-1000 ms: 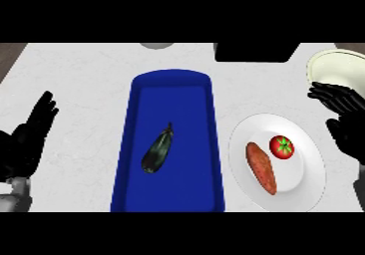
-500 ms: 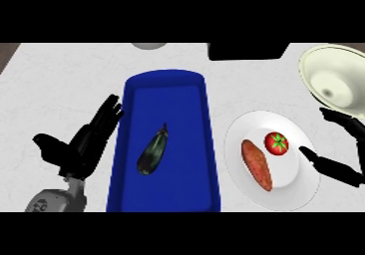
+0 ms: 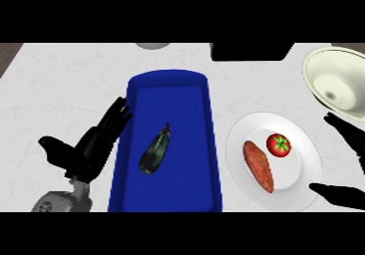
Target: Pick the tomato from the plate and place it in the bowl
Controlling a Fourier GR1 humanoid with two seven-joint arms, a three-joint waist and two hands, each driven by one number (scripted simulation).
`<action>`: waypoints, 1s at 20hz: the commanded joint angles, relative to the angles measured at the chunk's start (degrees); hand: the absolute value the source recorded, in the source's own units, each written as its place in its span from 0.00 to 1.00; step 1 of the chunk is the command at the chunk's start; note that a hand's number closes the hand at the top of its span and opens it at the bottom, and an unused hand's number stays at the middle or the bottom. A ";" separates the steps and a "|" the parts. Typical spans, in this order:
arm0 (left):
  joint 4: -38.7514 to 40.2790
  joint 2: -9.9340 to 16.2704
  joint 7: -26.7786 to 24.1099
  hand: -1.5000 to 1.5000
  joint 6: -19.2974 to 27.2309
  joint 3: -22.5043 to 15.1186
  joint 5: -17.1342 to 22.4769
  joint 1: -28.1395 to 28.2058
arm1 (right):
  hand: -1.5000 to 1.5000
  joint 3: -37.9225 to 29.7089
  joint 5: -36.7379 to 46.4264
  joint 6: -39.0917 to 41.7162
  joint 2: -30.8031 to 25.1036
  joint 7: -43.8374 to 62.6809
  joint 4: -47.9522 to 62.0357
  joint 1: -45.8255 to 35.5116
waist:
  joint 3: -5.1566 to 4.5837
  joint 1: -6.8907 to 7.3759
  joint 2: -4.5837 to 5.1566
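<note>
A red tomato (image 3: 279, 144) with a green stem lies on the white plate (image 3: 303, 164) at the right, beside an orange sweet potato (image 3: 259, 166). The cream bowl (image 3: 338, 82) stands at the back right, above the plate. My right hand (image 3: 347, 191) is open at the plate's right edge, its fingers (image 3: 351, 133) stretched up toward the bowl and its thumb (image 3: 340, 190) over the plate's lower rim; it touches nothing. My left hand (image 3: 90, 144) is open, fingers straight, just left of the blue tray.
A long blue tray (image 3: 204, 129) fills the middle of the counter and holds a dark eggplant (image 3: 155, 150). A black block (image 3: 250, 51) stands at the back edge, and a small grey object (image 3: 151, 45) is behind the tray.
The view has barely shifted, but more of the bowl shows. My left hand has moved right to the tray's side. My right hand has dropped lower and closer to the plate's right edge.
</note>
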 commanded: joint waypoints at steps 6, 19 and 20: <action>1.73 -1.76 1.53 0.50 0.12 -0.10 -0.13 -4.27 | 0.00 9.52 6.78 19.51 -1.40 38.85 -12.38 -10.27 | 0.09 1.71 0.41; 2.93 -1.13 -0.84 0.50 -3.75 1.88 -0.53 -0.91 | 0.00 11.40 5.63 29.87 10.82 51.59 2.26 -20.34 | 0.34 0.98 0.34; 2.45 -2.53 1.68 0.50 -1.40 1.73 -1.38 -4.00 | 0.00 10.46 4.22 33.95 10.48 54.48 2.35 -23.71 | 0.33 0.98 0.33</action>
